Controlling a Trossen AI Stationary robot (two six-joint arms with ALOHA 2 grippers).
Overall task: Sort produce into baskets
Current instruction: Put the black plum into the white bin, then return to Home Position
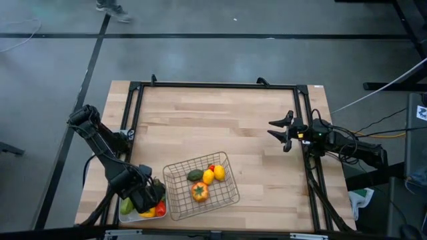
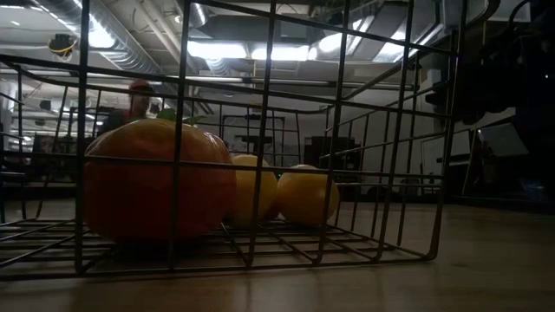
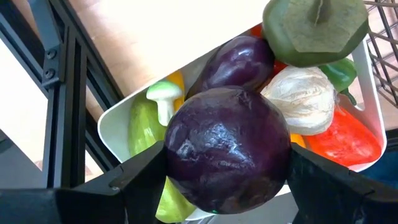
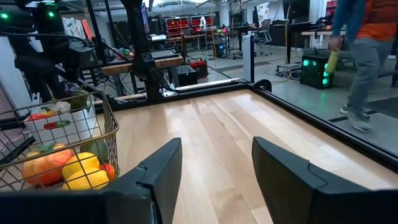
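Now left gripper (image 3: 227, 180) holds purple onion (image 3: 227, 158) over white tray (image 3: 115, 124)

White tray (image 1: 131, 215) largely covered by left gripper (image 1: 148, 197) in high view; contents there partly hidden. In left wrist view, purple onion (image 3: 227, 149) hides tray middle; green stemmed piece (image 3: 314, 28) cut off by frame edge. Low view: wire basket (image 2: 395, 139) cropped on two sides, person (image 2: 130, 104) behind mesh blurred. Walking person (image 4: 364, 56) cropped in right wrist view.
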